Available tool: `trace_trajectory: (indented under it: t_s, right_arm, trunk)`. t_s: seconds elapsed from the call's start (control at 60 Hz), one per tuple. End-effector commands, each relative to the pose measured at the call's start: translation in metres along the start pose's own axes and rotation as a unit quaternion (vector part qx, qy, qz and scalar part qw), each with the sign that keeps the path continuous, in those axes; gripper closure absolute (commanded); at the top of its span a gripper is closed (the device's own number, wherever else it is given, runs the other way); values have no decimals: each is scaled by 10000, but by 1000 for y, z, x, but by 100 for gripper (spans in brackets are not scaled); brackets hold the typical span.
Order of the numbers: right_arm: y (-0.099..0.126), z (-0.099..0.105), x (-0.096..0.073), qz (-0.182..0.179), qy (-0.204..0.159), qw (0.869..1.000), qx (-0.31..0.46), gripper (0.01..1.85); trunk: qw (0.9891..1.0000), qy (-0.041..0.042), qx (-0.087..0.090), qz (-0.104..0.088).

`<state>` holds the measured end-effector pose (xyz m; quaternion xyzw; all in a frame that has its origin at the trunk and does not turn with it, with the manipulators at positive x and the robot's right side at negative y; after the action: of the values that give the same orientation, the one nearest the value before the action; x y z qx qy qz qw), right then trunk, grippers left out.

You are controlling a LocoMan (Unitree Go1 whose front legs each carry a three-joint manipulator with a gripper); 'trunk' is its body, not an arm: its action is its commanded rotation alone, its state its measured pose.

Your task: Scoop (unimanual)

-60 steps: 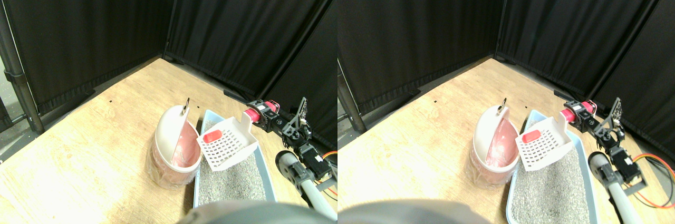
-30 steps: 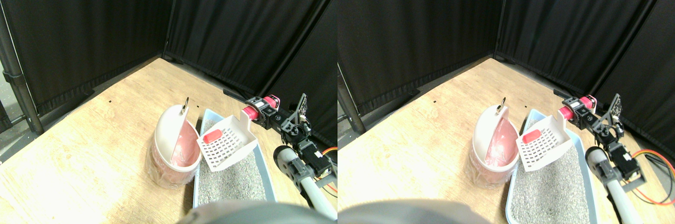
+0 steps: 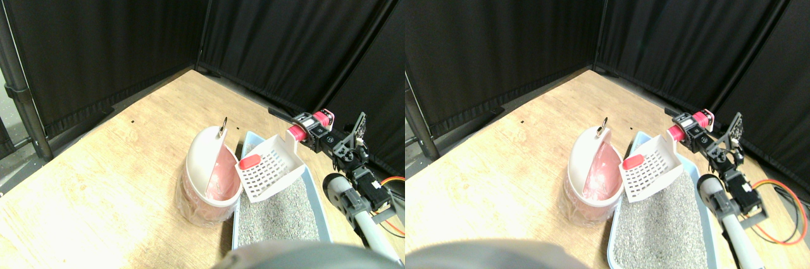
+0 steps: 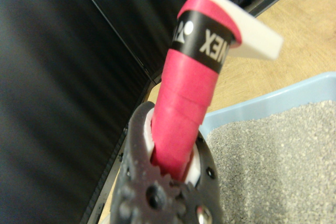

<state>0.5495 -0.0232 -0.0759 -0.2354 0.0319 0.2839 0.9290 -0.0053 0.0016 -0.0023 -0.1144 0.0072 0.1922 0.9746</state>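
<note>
A white slotted scoop (image 3: 269, 169) carries a small red piece (image 3: 250, 161) near its left lip. It hangs above the far end of the light blue litter tray (image 3: 310, 183) filled with grey litter (image 3: 278, 215), right beside the pink bin (image 3: 209, 183) with its raised white lid (image 3: 204, 155). The scoop's handle, wrapped in pink tape (image 3: 300, 131), is clamped in my right gripper (image 3: 314, 133), which is shut on it. In the wrist view the pink handle (image 4: 191, 98) runs out from between the dark jaws, with grey litter (image 4: 278, 150) beside it.
Black curtains (image 3: 126, 22) close off the back and sides of the wooden floor (image 3: 114, 168). A metal pole (image 3: 25, 117) stands at the left. Orange and black cables (image 3: 395, 183) trail at the lower right by the arm.
The scoop with the red piece has edged left toward the bin and tipped a little; the arm has shifted left with it.
</note>
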Motion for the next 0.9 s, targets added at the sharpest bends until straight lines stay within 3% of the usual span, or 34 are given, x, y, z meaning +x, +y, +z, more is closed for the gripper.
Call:
trace_trajectory:
  t_s: [0.017, 0.117, 0.25, 0.3, 0.5, 0.9]
  right_arm:
    - [8, 11, 2, 30, -377, 9993, -25, 162]
    - [11, 3, 7, 4, -478, 9988, -100, 156]
    - [9, 0, 8, -1, -550, 9984, -114, 161]
    - [7, 4, 7, -98, -494, 9986, -132, 181]
    - [2, 12, 1, -223, -391, 9988, 212, 181]
    - [-8, 16, -1, -318, -830, 9959, -145, 178]
  trunk:
    - [9999, 109, 38, 73]
    - [9999, 101, 29, 81]
    - [9999, 121, 31, 88]
    - [9999, 127, 36, 88]
    - [9999, 131, 34, 53]
    - [9999, 128, 27, 28]
